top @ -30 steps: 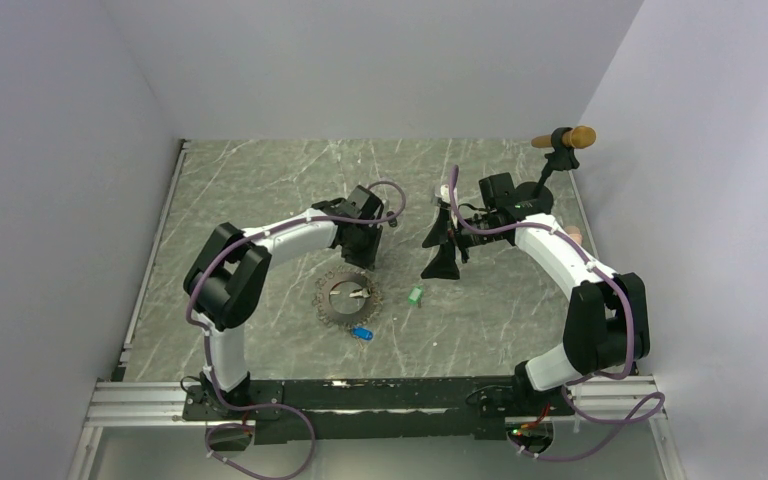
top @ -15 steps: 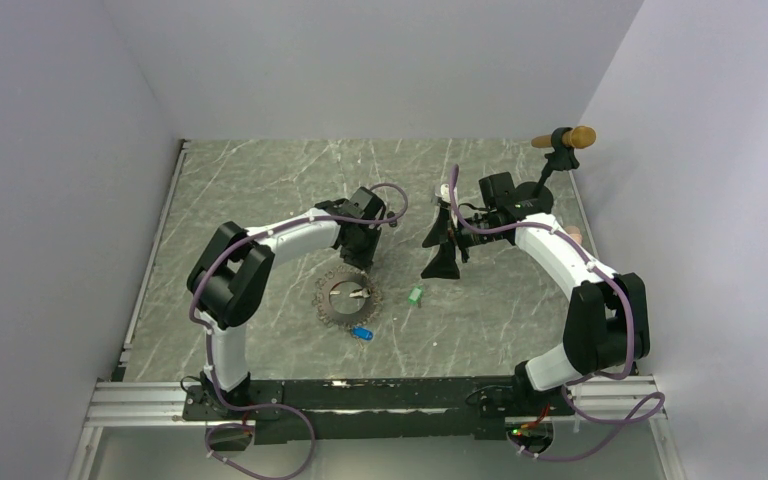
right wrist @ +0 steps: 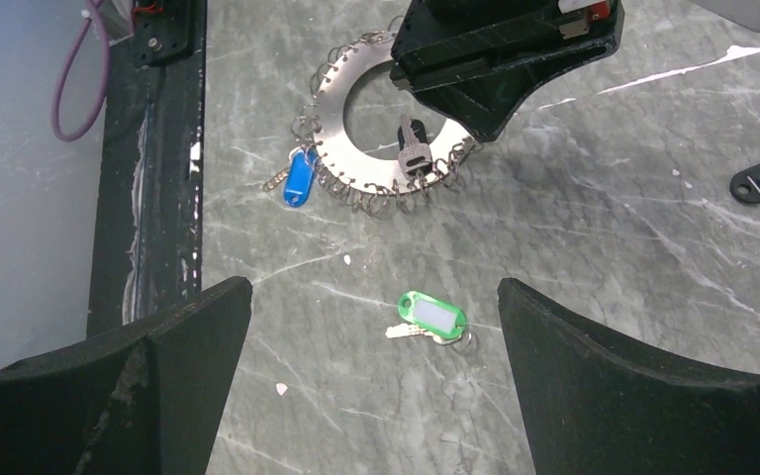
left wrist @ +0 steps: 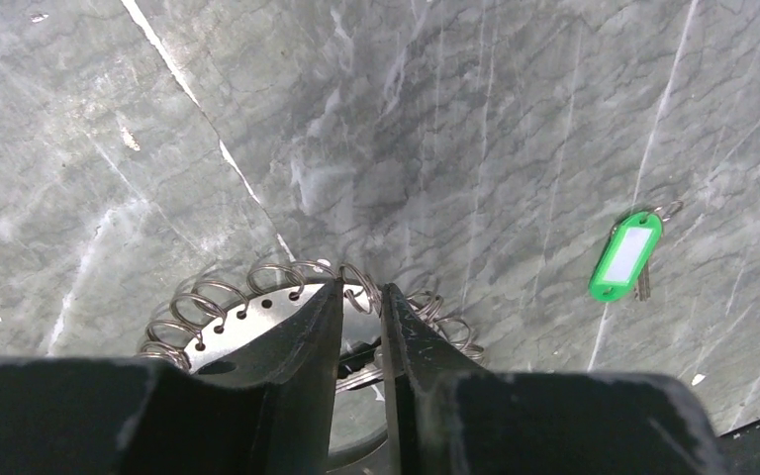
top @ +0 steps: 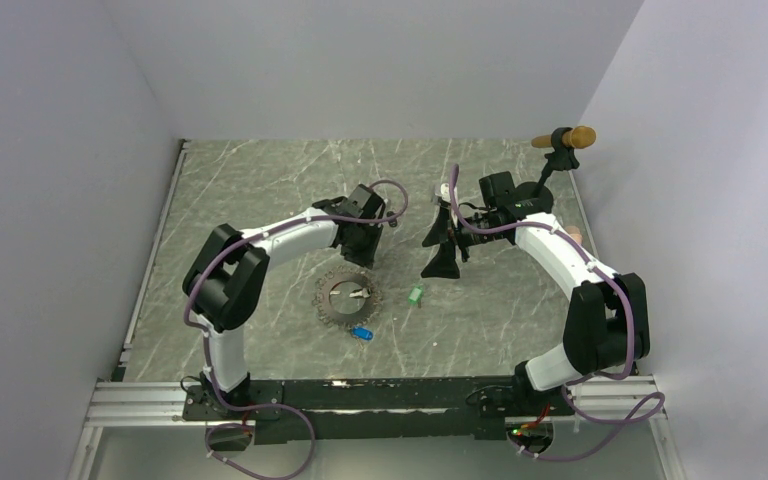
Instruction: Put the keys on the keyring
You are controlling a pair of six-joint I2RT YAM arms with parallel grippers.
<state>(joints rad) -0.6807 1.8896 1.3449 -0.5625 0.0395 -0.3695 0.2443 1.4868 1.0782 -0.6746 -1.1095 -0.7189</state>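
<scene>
Currently the green key (right wrist: 432, 318) lies loose on the worktop (right wrist: 614, 297), apart from the keyring (right wrist: 341, 119); the blue key (right wrist: 299, 178) rests against the ring's near fringe, hooked on or not I cannot tell. My left tool (left wrist: 361, 322) hangs over the ring's far rim, jaws drawn to a narrow slit, and I cannot tell if they pinch anything; the right tool (top: 442, 250) gapes wide and empty above the green key. I judge the green key's pick-up is in hand: next, lower the right tool squarely over its tag and close.
</scene>
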